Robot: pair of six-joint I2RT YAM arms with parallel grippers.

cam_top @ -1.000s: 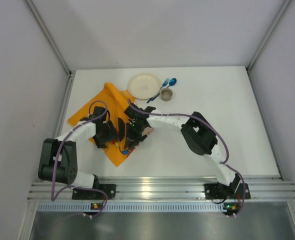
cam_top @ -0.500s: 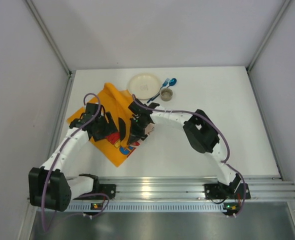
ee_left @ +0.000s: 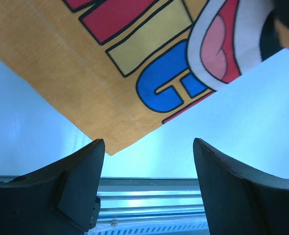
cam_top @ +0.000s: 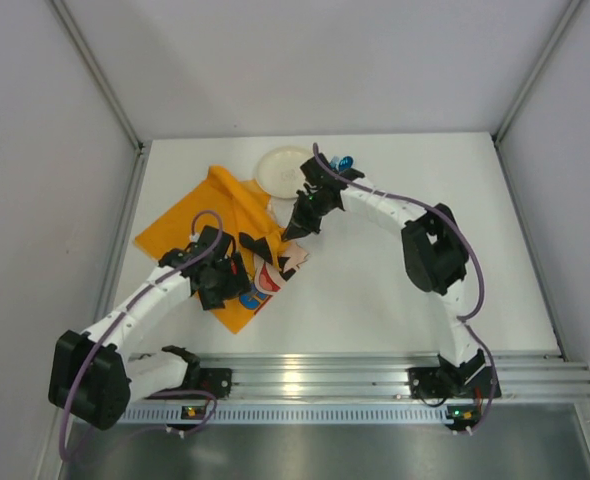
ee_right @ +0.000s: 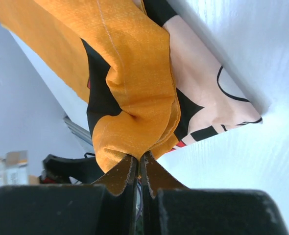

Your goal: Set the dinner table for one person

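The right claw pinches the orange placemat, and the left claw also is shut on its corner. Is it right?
Not quite. The left claw is open and grips nothing, as the left wrist view shows. The right claw does pinch the orange placemat.

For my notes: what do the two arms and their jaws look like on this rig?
Both the left arm and the right arm have white tubular links joined by bulky black joint housings. A purple cable loops loosely along each arm. Their bases are bolted to an aluminium rail. The jaws are plain matte black wedges with no markings visible.
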